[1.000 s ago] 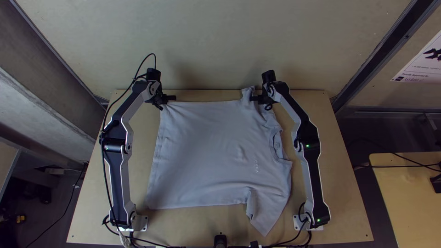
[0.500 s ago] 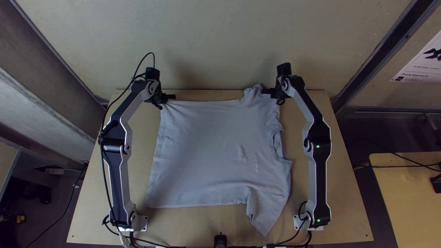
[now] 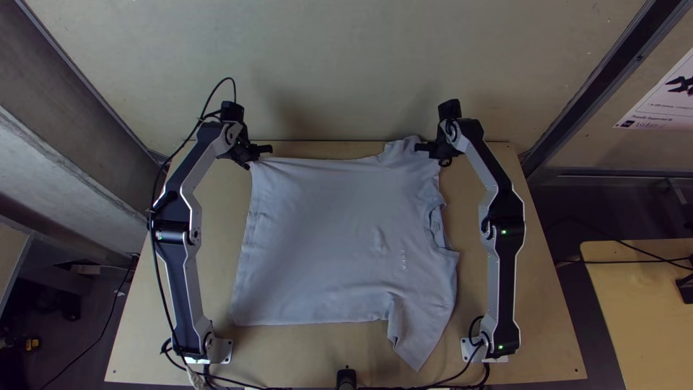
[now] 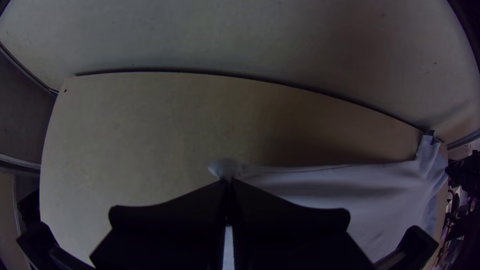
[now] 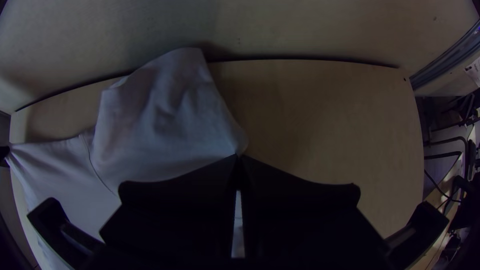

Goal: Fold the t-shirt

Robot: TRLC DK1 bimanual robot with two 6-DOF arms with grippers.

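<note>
T-shirt (image 3: 325, 238), light grey, spread unfolded over the middle of the worktop (image 3: 541, 325), its hem toward the left edge, its collar (image 3: 436, 230) toward the right edge, and one sleeve (image 3: 417, 347) pointing to the near edge. Near the far edge, the left claw (image 3: 253, 158), fingers pressed together, pinches the hem's far corner; the right claw (image 3: 437, 155), likewise closed, pinches fabric beside the rumpled far sleeve (image 3: 403, 148).

The left gripper (image 3: 268, 149) and right gripper (image 3: 420, 147) are pointing mostly down at the table, each one's fingers (image 4: 170, 220) seemingly pressing together in the dimness.
</note>
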